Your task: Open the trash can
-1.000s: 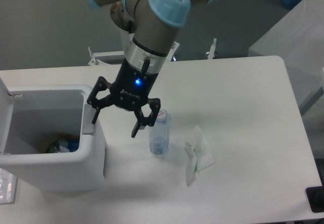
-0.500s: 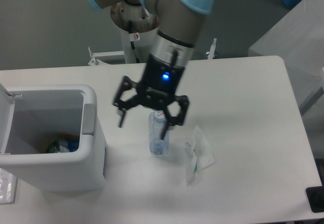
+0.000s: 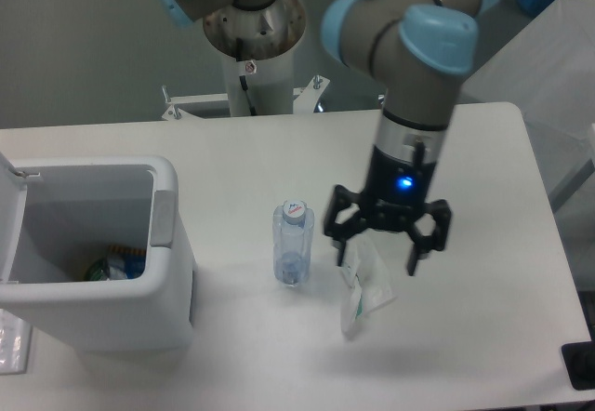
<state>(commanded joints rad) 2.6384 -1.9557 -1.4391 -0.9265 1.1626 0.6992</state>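
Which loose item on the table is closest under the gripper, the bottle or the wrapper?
The crumpled white wrapper: it lies directly below the open gripper, while the upright clear bottle stands off to its side, nearer the trash can.

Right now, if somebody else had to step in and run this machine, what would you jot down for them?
Gripper: open, empty, hanging above the crumpled wrapper at mid-table.
Trash can: at the table's left edge, lid swung up on its left side, rubbish visible inside.
Plastic bottle: upright between can and wrapper.
Done: the can is open.
Left: nothing for the opening job; bottle and wrapper lie outside the can.
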